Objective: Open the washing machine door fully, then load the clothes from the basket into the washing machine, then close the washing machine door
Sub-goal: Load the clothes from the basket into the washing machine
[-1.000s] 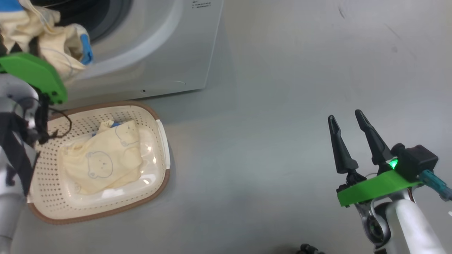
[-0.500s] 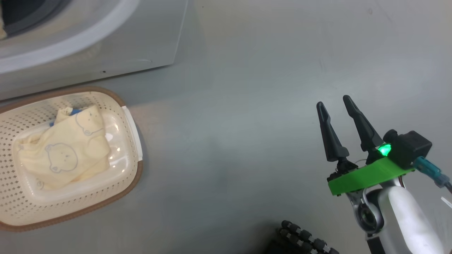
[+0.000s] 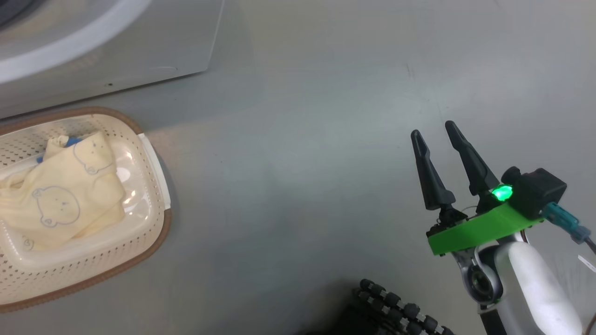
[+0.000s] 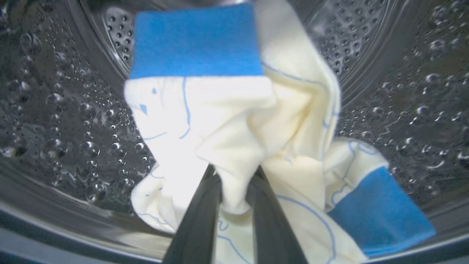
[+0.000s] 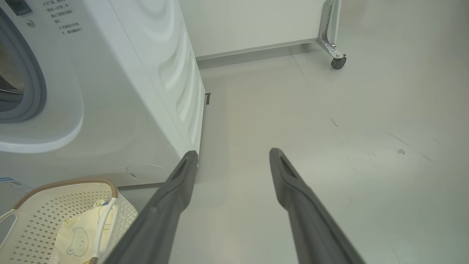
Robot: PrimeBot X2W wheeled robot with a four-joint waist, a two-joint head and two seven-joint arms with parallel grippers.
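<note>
Close in, the L gripper (image 4: 235, 170) was nearly closed, pinching a fold of the garment (image 4: 227, 121); the rest of the cloth hung loose round it. Behind sat the drum (image 4: 55, 110), so the garment was already inside the washer, not yet let go. Further out, the R gripper (image 3: 432, 130) stood wide open w/ nothing in it over the floor (image 3: 302, 163), well apart from the basket (image 3: 158, 232). A 2nd garment (image 3: 65, 195) lay crumpled in the basket, just beside the washer (image 3: 139, 42) front. The black ribbed part (image 3: 396, 307) at the head view's bottom edge was prob. the robot's own base; too little showed to tell.

Handling, as I judged it: light, soft, limp cloth, not fragile, but it drapes and could snag on a finger at release, so opening wide and backing straight out looked wise. For the 2nd garment, take a raised fold near its middle, not a flat edge on the basket bottom, else the fingers scrape plastic.

Vs. a sec ago: the head cam had swung, so basket and washer sat further left in its view, no move of the things themselves. Back then the L gripper held the garment at the washer's mouth; now it was in the drum. The 2nd garment lay as before, R gripper just as open.
</note>
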